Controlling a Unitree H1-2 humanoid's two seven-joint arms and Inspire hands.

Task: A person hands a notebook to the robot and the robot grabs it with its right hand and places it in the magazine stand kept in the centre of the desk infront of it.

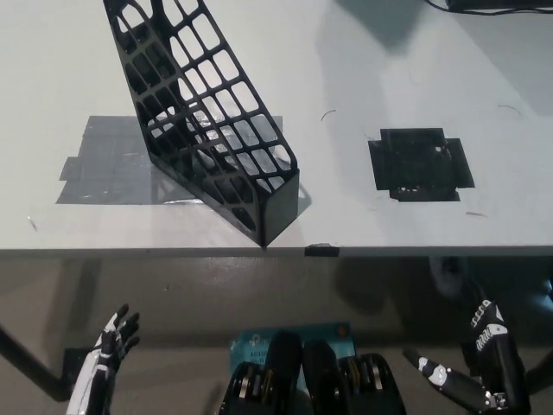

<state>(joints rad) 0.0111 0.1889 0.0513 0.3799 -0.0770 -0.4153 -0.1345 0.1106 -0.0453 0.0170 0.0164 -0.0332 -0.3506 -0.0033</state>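
A black lattice magazine stand (pixel 212 112) sits on the white desk (pixel 406 52), left of its centre, angled with its low end toward the front edge. No notebook is in view. My white left hand (pixel 108 350) hangs below the desk edge at the lower left, fingers spread and holding nothing. My black right hand (pixel 471 372) rests below the desk at the lower right, fingers apart and empty. Both hands are well short of the stand.
Grey tape patches (pixel 108 164) lie on the desk under and left of the stand. A black taped square (pixel 419 164) marks the desk at the right. A dark cable (pixel 492 7) crosses the far right corner. The desk's front edge (pixel 173 252) runs across the middle.
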